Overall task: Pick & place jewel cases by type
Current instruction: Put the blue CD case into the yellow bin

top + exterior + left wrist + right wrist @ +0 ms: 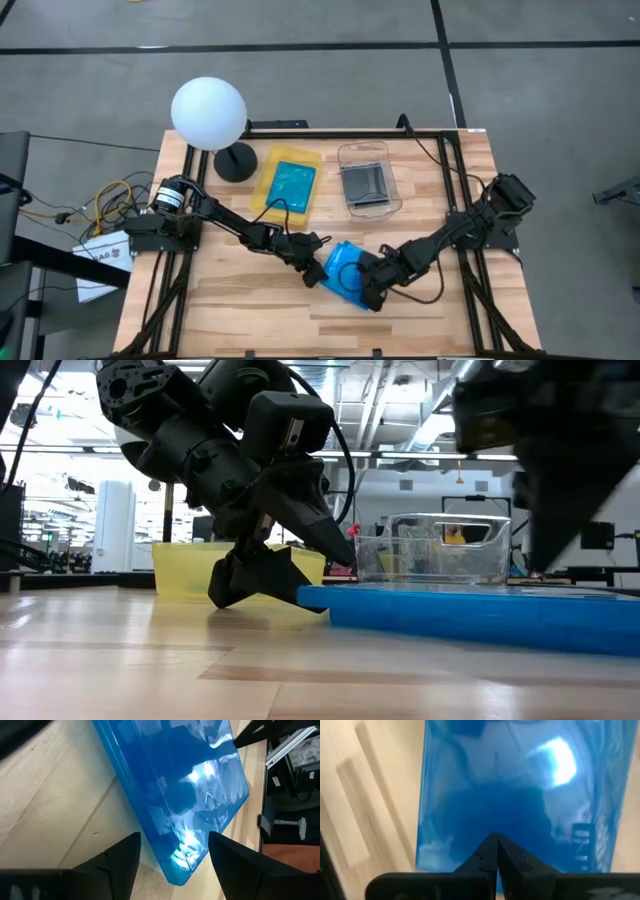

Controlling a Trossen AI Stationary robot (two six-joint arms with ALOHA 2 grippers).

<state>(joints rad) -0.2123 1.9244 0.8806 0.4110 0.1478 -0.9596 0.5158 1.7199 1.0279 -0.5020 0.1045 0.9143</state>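
Both arms crowded the same bright blue flat plastic jewel case (345, 275), which lay flat on the wooden bench (240, 310), well apart from the flat yellow tray (272, 168) and on the near side of it. The left claw (172, 857) stood partly open, its two dark fingers (117, 862) straddling one corner of that blue case, gripping nothing. The right claw (496, 851) sat at the case's opposite side with its tips pressed together into a point, resting over the blue lid rather than pinching it, as far as its wrist view showed.

Risk number one, to my eye: two claws on one thin case. If the left one closed on the corner while the right pressed down, the case could skate across the smooth wood or pivot out of the grip. A corner pinch on slick plastic looked weak too; lifted that way, the case might droop and slip free.

Second worry: the arms themselves. They sat very near each other beside the blue case, so a careless swing towards the yellow tray could knock them together.

Third: the drop. Another blue case (291, 185) already lay in the yellow tray, while the clear rectangular plastic container (368, 178) next to the tray held a grey case (364, 181). A case released tilted could lean on the tray's rim instead of lying flat.
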